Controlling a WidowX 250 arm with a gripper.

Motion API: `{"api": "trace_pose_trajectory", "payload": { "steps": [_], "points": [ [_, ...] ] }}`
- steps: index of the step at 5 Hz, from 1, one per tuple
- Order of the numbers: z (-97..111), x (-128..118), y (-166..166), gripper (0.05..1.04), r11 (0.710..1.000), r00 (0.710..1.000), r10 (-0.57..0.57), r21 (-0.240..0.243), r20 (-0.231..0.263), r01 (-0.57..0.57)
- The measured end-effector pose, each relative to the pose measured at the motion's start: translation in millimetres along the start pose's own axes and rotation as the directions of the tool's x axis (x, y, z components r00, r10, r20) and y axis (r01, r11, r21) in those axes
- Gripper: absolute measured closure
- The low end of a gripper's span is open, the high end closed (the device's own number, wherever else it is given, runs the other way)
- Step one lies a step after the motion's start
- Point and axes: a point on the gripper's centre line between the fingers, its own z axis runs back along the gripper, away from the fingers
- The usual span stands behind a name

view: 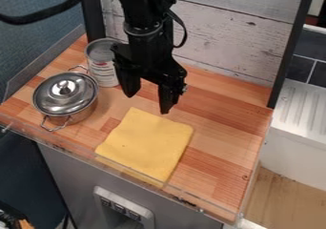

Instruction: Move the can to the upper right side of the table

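One can (102, 67): near the bench (223, 144)'s back-left corner; probably stiff, slick.
Fingers (168, 97): mine, spread, empty.
Hold: I'd pinch its sides, clear of the pot (81, 110).

The camera slants down over the tabletop (223, 147) toward the plank wall (235, 37), probably near.

The pot (81, 109) blocks the near-left approach to the can (102, 61); passage lies open above the cloth (147, 144).

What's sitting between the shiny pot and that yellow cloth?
Nothing: the camera view shows just bare wooden tabletop between the pot and the cloth.
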Motion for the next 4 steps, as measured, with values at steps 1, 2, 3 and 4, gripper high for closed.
{"api": "trace_pose_trajectory", "payload": {
  "steps": [1, 2, 3, 4],
  "points": [
    [-7, -3, 0, 0.082, 1.000, 1.000, 0.005, -0.009, -0.031, -0.005],
    [-4, 5, 42, 0.082, 0.993, 0.993, 0.117, -0.021, -0.037, -0.117],
    [1, 16, 74, 0.082, 0.987, 0.986, 0.158, -0.010, -0.053, -0.159],
    [0, 20, 128, 0.082, 0.971, 0.969, 0.240, 0.033, -0.063, -0.239]
  ]
}}
